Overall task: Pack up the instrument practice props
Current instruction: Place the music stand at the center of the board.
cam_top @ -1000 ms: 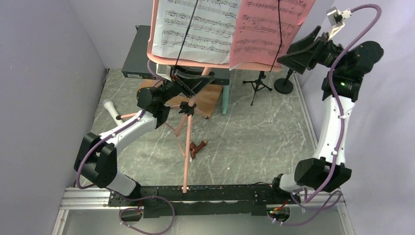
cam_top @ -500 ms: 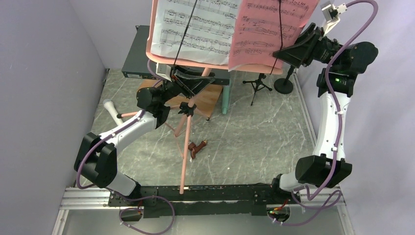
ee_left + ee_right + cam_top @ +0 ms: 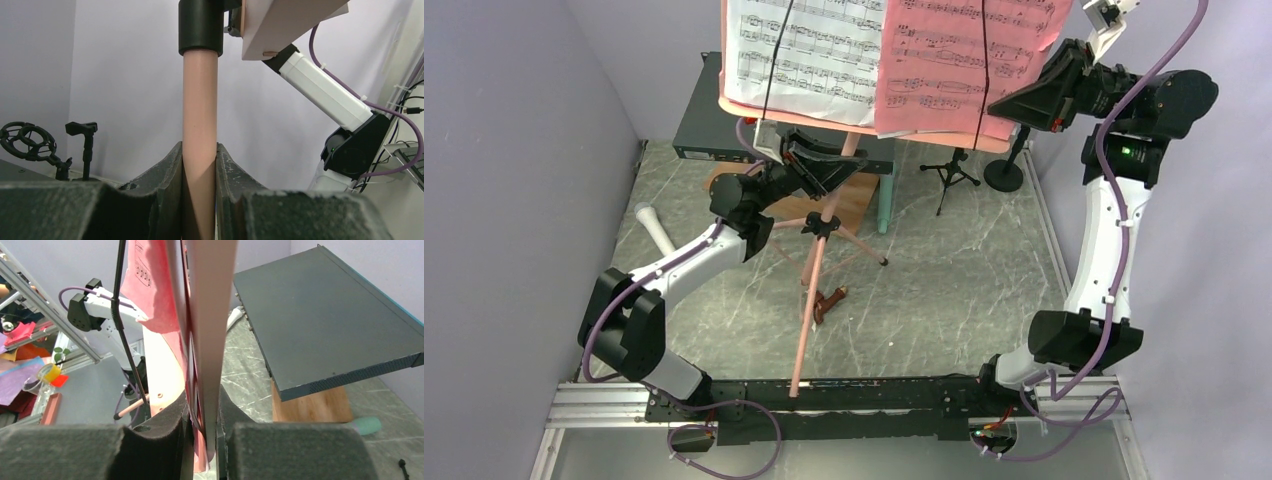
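Firmly, left pincer (image 3: 200, 167) grips pink pole (image 3: 200, 100) — right pincer (image 3: 204, 415) clamps the music desk (image 3: 212, 315).

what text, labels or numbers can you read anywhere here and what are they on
No word, brand or number is legible in any view.
White sheet-music page on the pink music stand: staves and notes only, no title readable.
Red sheet-music page: notation, plus small print in the right wrist view, too blurred to read.
Dark grey flat metal box: no label visible.
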Controlling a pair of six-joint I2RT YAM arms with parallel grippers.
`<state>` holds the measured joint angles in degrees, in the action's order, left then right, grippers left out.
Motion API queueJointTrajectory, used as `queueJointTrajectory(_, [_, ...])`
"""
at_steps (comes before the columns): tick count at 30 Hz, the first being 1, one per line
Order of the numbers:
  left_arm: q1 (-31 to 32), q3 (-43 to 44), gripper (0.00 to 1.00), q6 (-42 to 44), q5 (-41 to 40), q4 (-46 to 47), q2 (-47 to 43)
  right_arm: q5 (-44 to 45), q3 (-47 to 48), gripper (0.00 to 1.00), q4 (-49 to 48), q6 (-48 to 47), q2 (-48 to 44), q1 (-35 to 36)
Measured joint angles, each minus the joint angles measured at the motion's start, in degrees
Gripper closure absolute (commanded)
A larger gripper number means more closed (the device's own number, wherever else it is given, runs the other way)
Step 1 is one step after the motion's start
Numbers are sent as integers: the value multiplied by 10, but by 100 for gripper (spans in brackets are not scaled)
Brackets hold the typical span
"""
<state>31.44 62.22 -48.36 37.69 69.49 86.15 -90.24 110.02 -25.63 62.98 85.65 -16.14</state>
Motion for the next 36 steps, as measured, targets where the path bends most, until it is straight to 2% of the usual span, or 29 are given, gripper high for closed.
queueJointTrajectory(12, [2,37,100,57,7,-52,28,0,89,90,29,-42,70,1])
queueJointTrajectory(27, [6,91,100,72,12,-5,130,0,155,89,9,-47,132,1])
queueJointTrajectory(32, [8,82,100,91,4,-1,131,0,143,88,-29,-32,139,2])
queueJointTrajectory(36, [9,66,100,110,1,11,135,0,80,87,-68,-29,114,3])
